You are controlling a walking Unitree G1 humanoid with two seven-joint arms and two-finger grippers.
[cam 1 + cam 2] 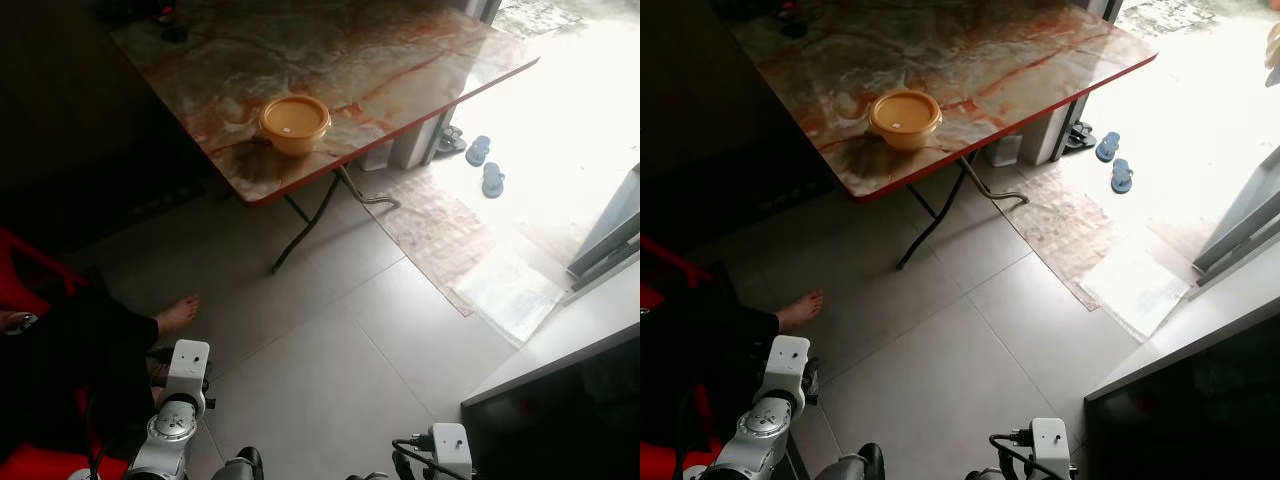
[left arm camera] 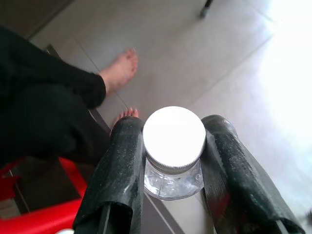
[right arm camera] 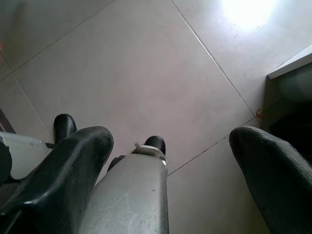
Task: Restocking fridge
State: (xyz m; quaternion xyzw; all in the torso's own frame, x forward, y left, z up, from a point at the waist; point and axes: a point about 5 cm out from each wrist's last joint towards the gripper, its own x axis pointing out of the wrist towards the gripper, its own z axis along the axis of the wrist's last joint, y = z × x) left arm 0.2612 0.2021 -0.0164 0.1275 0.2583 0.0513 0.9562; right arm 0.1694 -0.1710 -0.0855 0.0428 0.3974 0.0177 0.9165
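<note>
My left gripper [image 2: 173, 123] is shut on a clear bottle [image 2: 174, 139] with a white screw cap, one black finger on each side of its neck. It is held low over the tiled floor, near a person's bare feet. The left arm [image 1: 178, 400] shows at the bottom of the left eye view. My right gripper [image 3: 170, 134] hangs open above the floor tiles, its fingers wide apart with nothing held between them. The right arm [image 1: 448, 450] sits at the bottom edge.
A folding table [image 1: 400, 60] with a marbled, red-edged top stands ahead, with a lidded orange container [image 1: 294, 122] near its front edge. A person in dark trousers sits on a red chair [image 1: 20, 285] at left, foot [image 1: 178, 312] on the floor. A dark unit [image 1: 570, 410] is at right. Slippers [image 1: 485, 165] lie by the bright doorway.
</note>
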